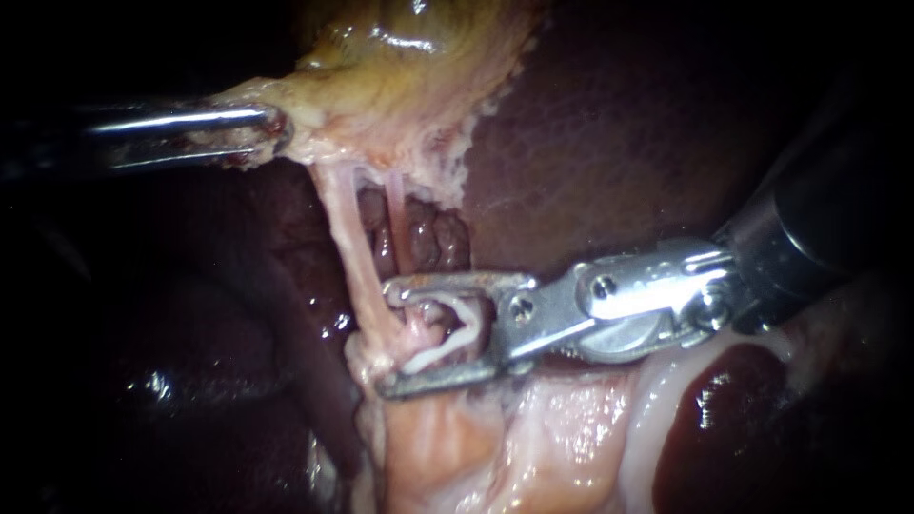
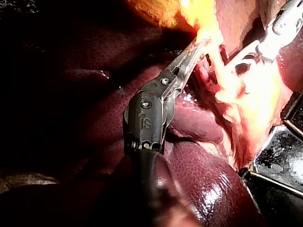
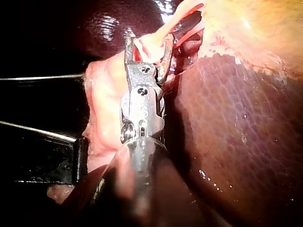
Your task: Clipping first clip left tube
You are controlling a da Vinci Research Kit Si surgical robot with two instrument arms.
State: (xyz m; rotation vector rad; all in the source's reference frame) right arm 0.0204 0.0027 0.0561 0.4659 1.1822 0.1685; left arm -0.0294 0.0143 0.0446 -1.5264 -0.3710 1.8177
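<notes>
– Since much of the field lies in shadow, what cannot be made out?
– Left instrument (image 1: 274,124): the shaft fades into the dark at the endoscope view's left edge. Its jaw tips are buried in the pale fringe of the gallbladder (image 1: 409,86), which they clamp from both sides. Right instrument (image 1: 384,338): the shaft is cut off at the right edge. The lower end of the left tube (image 1: 345,236) vanishes into pale tissue beneath the lower jaw.
– Position and axis of that tube?
– It hangs from the gallbladder fringe, stretched straight. Its long axis runs down and slightly rightward in the endoscope view, in front of the liver (image 1: 619,133). A thinner right tube (image 1: 395,214) lies just beside it.
– The right instrument's jaws?
– Wide apart, tips astride the left tube's lower stretch. A white clip (image 1: 438,355) sits between them, a leg against each jaw. Its mouth faces the tube and its axis lies crosswise to the tube's. Whether the legs span the tube cannot be told.
</notes>
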